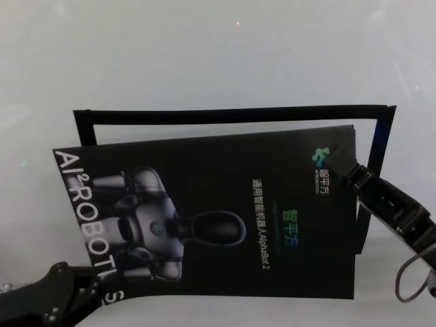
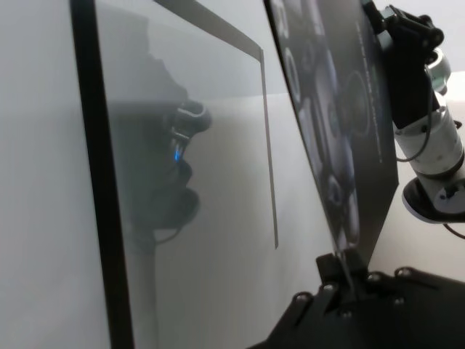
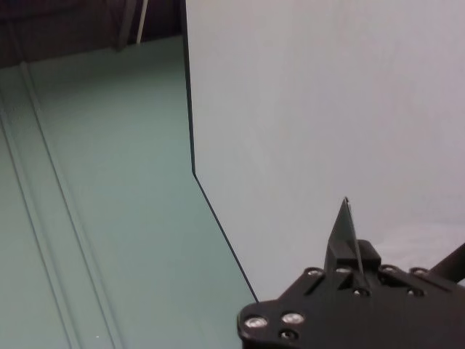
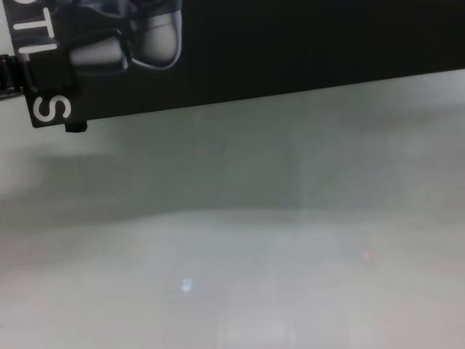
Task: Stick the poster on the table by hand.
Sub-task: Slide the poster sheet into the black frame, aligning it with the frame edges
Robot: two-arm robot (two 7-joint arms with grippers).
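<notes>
Pinched edge-on between the left fingers (image 2: 347, 280), the poster (image 1: 204, 211) shows as a thin sheet rising out of a closed grip; in the left wrist view the fingers are shut flat on its near corner, by the white letters. That hold on the very rim leaves the printed face uncovered and probably keeps the back free to meet the counter (image 1: 204, 61).

Across the sheet, the right fingers (image 1: 354, 176) are clamped on the opposite edge, beside the small logo; the right wrist view shows the paper's edge standing up from between them. With one grip at each end, the sheet appears stretched taut, which should keep it from sagging or folding on itself.

Beyond both sets of fingers, the poster hangs above the counter, apart from it, as the chest view shows with pale surface and shadow under its lower edge. Farther out lies a black outlined frame (image 1: 231, 114) on the counter, likely the target. The sheet sits skewed to that outline, so squaring it seems due before lowering.
</notes>
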